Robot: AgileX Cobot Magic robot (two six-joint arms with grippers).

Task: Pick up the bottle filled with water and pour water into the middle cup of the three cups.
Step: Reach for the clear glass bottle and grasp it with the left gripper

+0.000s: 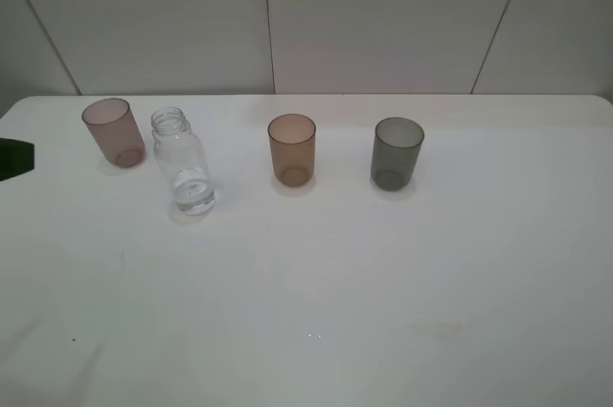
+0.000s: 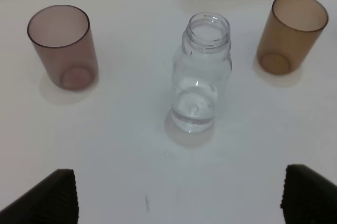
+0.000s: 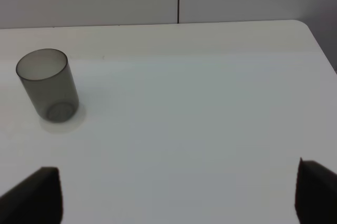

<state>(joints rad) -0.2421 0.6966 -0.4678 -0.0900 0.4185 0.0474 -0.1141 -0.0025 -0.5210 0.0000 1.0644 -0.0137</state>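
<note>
The clear bottle (image 1: 182,160) stands upright and uncapped, with a little water at its bottom, between the pinkish-mauve cup (image 1: 113,131) and the amber middle cup (image 1: 291,148). The dark grey cup (image 1: 397,152) stands right of the amber one. In the left wrist view the bottle (image 2: 201,74) is centred ahead, with the mauve cup (image 2: 63,47) and amber cup (image 2: 291,33) on either side. My left gripper (image 2: 181,197) is open and empty, short of the bottle. My right gripper (image 3: 176,195) is open and empty, with the grey cup (image 3: 47,84) ahead and off to one side.
The white table (image 1: 335,282) ends at a pale panelled wall behind the cups. A dark green part (image 1: 14,158) pokes in at the table's left edge, near the mauve cup. The table's rounded right corner (image 3: 308,29) shows in the right wrist view.
</note>
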